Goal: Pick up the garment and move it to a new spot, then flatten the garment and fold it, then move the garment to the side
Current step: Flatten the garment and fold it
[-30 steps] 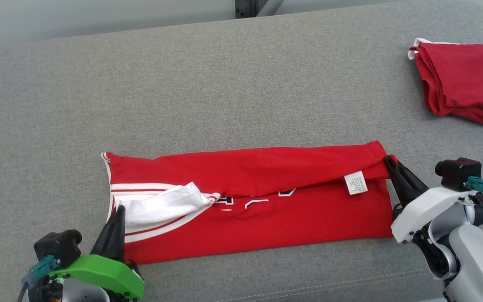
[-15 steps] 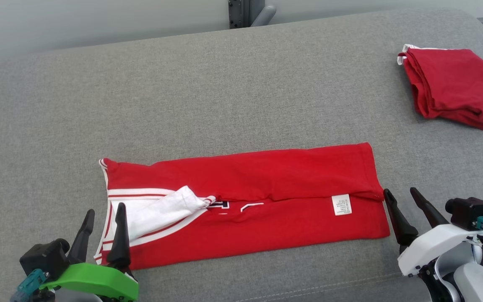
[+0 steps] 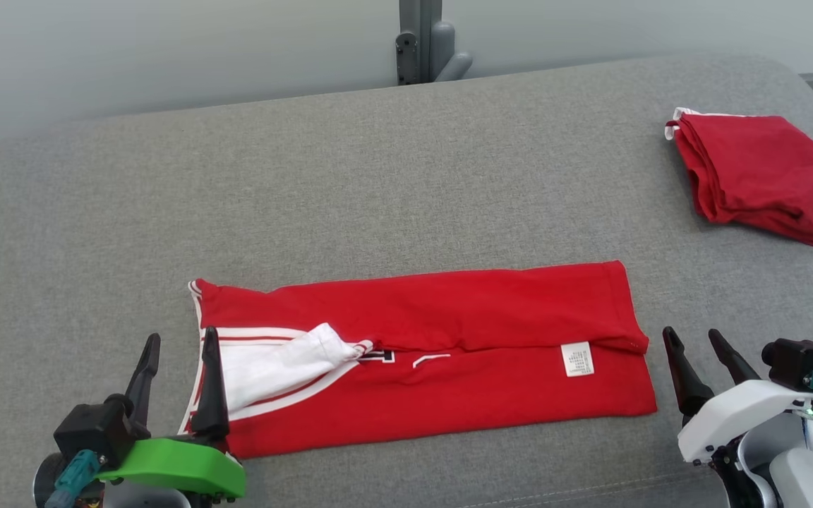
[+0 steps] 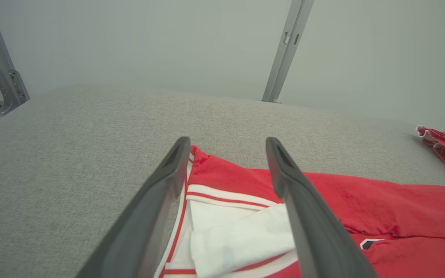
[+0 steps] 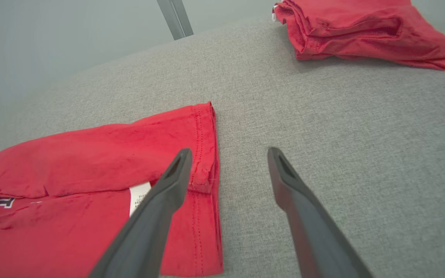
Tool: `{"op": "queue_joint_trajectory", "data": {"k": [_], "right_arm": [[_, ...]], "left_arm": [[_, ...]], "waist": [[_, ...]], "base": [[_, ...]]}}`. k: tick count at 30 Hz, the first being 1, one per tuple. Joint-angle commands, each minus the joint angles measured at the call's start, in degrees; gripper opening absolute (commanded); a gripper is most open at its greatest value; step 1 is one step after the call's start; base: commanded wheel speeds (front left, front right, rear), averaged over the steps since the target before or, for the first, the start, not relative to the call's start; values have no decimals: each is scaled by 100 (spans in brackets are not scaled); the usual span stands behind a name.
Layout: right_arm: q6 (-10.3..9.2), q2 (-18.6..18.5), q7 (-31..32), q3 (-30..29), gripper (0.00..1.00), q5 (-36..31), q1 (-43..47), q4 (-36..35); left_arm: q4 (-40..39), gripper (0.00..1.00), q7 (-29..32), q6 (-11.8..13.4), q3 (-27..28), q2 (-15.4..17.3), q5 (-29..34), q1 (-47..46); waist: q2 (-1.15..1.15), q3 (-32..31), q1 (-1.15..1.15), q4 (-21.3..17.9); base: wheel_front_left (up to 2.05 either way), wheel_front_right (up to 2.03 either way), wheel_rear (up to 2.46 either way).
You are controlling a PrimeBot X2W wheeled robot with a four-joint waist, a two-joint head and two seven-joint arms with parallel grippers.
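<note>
The red garment (image 3: 449, 317), folded into a long band, lay on the near half of the grey cushion (image 3: 378, 176). Its upper flap's free edge ran lengthwise past the white care label (image 3: 577, 359). The left gripper (image 3: 182, 336) stood spread wide and held nothing, one finger to each side of the striped left edge. The right gripper (image 3: 691, 332), equally spread and holding nothing, stood just off the hemmed right edge. Bare cushion stretched beyond the far edge. A second folded red garment (image 3: 752, 176) occupied the far right corner, well apart.
</note>
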Motion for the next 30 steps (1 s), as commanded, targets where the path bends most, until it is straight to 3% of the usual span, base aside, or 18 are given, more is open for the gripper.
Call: {"op": "queue_joint_trajectory", "data": {"k": [1, 9, 22, 30], "right_arm": [[-8, 25, 19, -35, 100, -33, -57, 33], [-8, 357, 20, -398, 100, -310, -257, 554], [-8, 533, 96, -818, 100, -737, -1088, 2382], [-4, 701, 157, -478, 100, -729, -1157, 3049]], "left_arm": [[20, 100, -43, 31, -2, 1, 24, -95], [164, 100, -138, 22, -39, -60, 118, -53], [248, 100, -222, 2, 1, -124, 193, -98], [294, 100, -225, 6, 14, -134, 190, -14]], "waist": [[56, -123, 0, 116], [56, -309, 0, 384], [56, -206, 0, 755], [56, -223, 0, 877]], "base": [[0, 0, 0], [0, 0, 0], [0, 0, 0], [0, 0, 0]]}}
